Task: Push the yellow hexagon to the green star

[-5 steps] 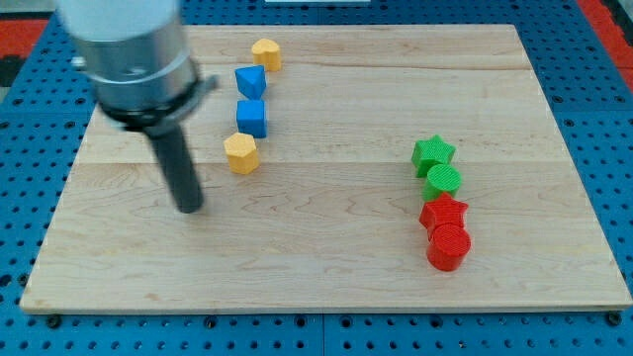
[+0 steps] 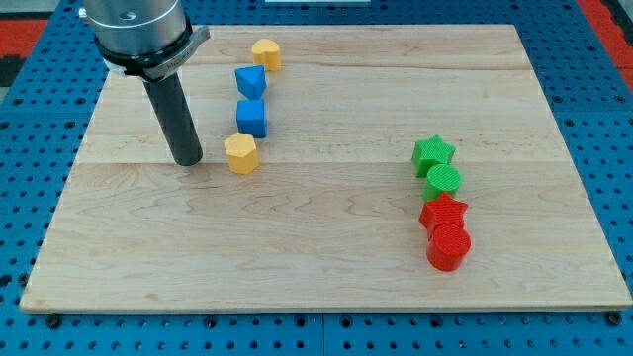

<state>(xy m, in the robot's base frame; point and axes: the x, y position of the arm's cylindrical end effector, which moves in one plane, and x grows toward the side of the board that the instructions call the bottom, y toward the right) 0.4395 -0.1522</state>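
Observation:
The yellow hexagon (image 2: 240, 153) lies left of the board's middle. My tip (image 2: 187, 159) stands just to its left, a small gap apart, at about the same height in the view. The green star (image 2: 433, 153) lies at the right, far from the hexagon, at the top of a column of blocks.
A blue cube (image 2: 251, 118) sits right above the hexagon, a blue triangular block (image 2: 249, 81) above that, and a yellow block (image 2: 265, 53) near the top edge. Below the green star lie a green cylinder (image 2: 444, 181), a red star (image 2: 443, 212) and a red cylinder (image 2: 448, 246).
My tip has moved up the view, from below-left of the yellow hexagon to level with it on its left. No block has moved.

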